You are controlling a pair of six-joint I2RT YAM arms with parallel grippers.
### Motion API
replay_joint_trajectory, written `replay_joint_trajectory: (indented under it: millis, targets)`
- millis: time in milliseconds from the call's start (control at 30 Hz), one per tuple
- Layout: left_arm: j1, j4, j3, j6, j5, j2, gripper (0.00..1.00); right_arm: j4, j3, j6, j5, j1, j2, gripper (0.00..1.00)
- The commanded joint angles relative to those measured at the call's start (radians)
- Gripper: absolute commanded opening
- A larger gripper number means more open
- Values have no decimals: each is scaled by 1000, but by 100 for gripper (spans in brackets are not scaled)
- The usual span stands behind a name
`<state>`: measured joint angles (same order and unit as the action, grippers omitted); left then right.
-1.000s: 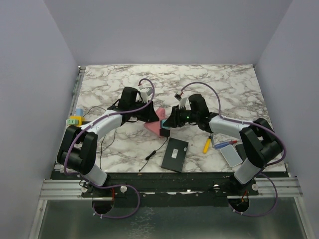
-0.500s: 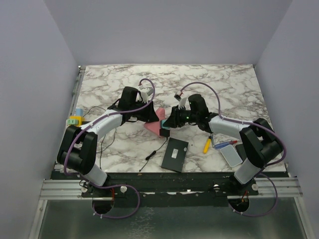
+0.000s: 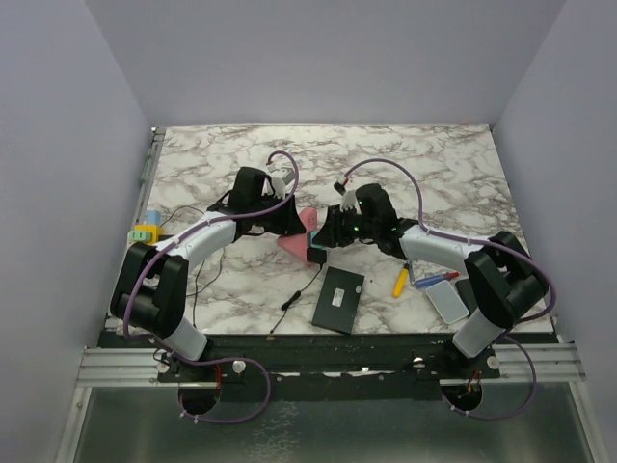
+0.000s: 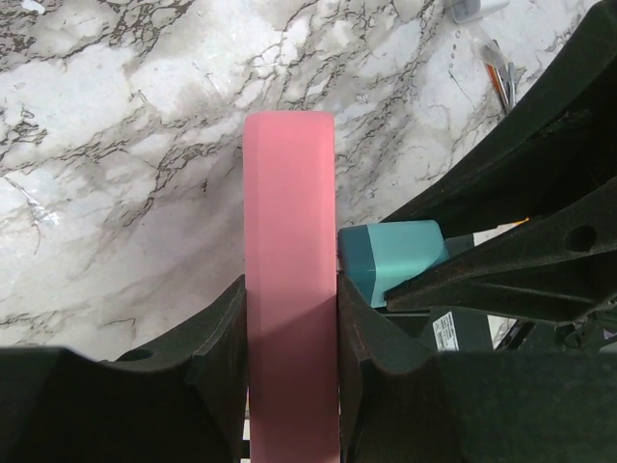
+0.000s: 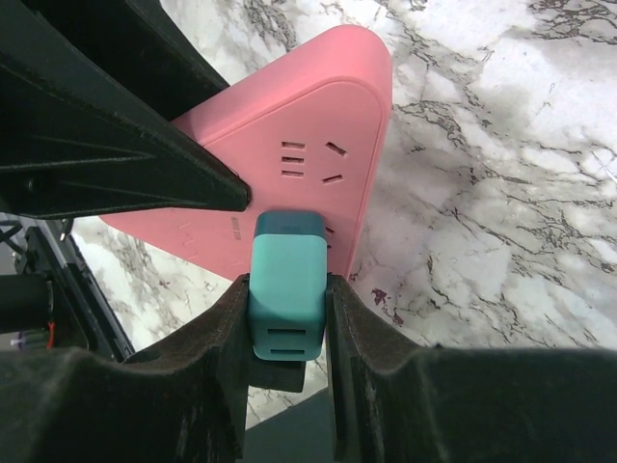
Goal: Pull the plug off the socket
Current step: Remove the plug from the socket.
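A pink socket block is held edge-up near the table's middle. My left gripper is shut on it, one finger on each flat side. A teal plug sits in the socket's face; it also shows in the left wrist view and in the top view. My right gripper is shut on the plug's two sides. The two grippers meet over the socket, the left from the left, the right from the right.
A black flat box lies near the front edge below the grippers. A yellow tool and a grey-white device lie at the right front. Coloured blocks and a thin black cable are at the left.
My right gripper has shifted slightly left, closer against the socket, still holding the plug. The left arm and the socket have barely moved.
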<state>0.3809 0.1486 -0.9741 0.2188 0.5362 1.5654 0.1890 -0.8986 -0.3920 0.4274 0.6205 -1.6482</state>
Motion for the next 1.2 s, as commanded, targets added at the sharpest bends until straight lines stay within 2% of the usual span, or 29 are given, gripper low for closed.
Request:
replay_joint_trajectory:
  millis: [0,267,600,900,1167]
  targets:
    - [-22,26,-11,-73,-124,16,0,-138,-45,2,-155,34,10,0]
    - [-22,28,-11,-71,-123,13,0,-263,-114,-26,-297,86,-17,0]
    - [-22,27,-11,-70,-121,9,0,-354,-184,-36,-387,130,-55,0]
    - [-22,28,-11,-73,-120,7,0,-276,-144,-34,-309,128,-57,0]
    - [-23,30,-11,-80,-126,8,0,-122,-64,15,-124,86,4,0]
